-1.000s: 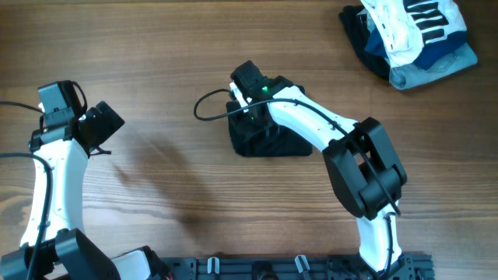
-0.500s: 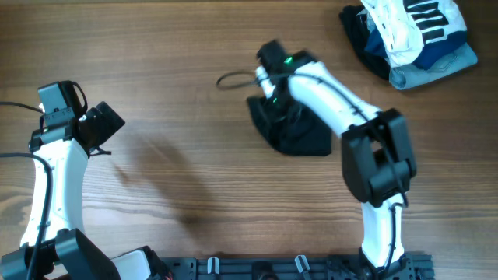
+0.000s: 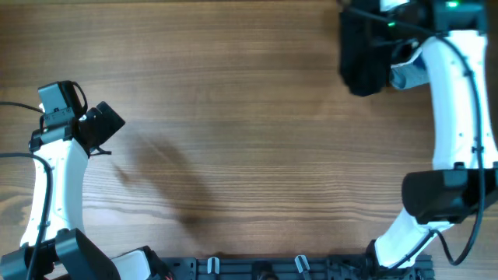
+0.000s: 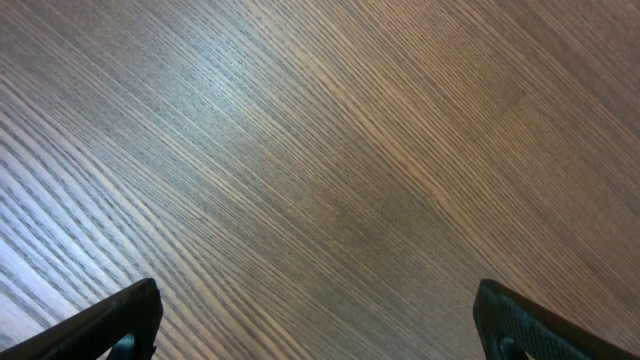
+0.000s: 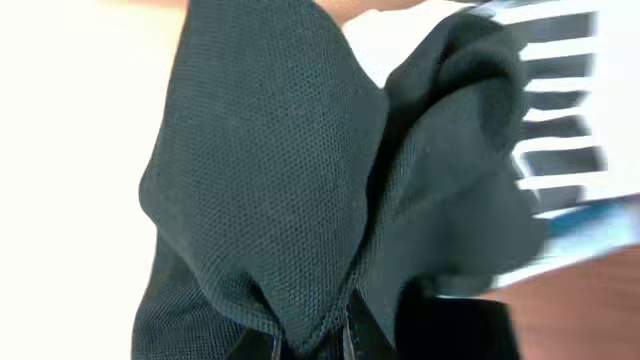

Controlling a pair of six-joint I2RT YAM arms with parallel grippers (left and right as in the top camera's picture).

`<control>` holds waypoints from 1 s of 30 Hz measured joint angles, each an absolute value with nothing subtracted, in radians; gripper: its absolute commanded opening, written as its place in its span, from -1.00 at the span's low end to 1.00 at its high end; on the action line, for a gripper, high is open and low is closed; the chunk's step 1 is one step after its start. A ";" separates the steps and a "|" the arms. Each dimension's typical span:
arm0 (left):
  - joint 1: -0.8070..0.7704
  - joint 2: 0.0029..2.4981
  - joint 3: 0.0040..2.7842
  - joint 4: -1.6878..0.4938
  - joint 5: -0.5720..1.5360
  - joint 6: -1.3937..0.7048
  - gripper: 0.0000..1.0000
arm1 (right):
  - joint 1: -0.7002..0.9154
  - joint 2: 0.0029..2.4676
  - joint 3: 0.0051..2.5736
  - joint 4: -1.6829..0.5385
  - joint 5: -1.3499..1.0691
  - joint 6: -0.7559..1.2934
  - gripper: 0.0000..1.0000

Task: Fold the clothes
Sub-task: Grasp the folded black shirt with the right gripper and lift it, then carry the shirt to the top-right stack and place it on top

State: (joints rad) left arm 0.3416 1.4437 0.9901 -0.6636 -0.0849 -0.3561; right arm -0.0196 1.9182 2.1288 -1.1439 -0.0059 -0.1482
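The left gripper (image 4: pixel 320 335) hangs over bare wood near the left edge of the table (image 3: pixel 233 155), its fingers spread wide and holding nothing. The right arm reaches almost straight out to the far right corner. There the right gripper (image 3: pixel 393 27) is clamped on a bunched fold of the black garment (image 3: pixel 362 58). The cloth trails toward the left of the jaws in a crumpled bundle, its long axis running roughly near to far, just beside the striped garment (image 5: pixel 560 130) and the denim (image 5: pixel 600 225). I cannot tell whether it touches the table. The left arm is well apart, so any next move falls to the right arm.
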 measured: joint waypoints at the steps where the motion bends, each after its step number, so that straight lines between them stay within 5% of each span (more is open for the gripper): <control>1: 0.342 1.444 0.990 -0.664 -0.085 -0.356 1.00 | -0.049 1.918 2.138 -1.108 0.017 -0.166 -0.92; 9: 0.342 1.444 0.990 -0.663 -0.085 -0.356 1.00 | -0.204 1.918 2.165 -0.672 0.265 -0.483 -0.91; 18: 0.342 1.447 0.990 -0.606 -0.084 -0.356 1.00 | -0.333 2.114 2.189 -0.202 0.266 -0.820 -0.91; 30: 0.342 1.448 0.990 -0.602 -0.085 -0.356 1.00 | -0.374 2.351 2.182 -0.109 0.180 -0.941 -0.91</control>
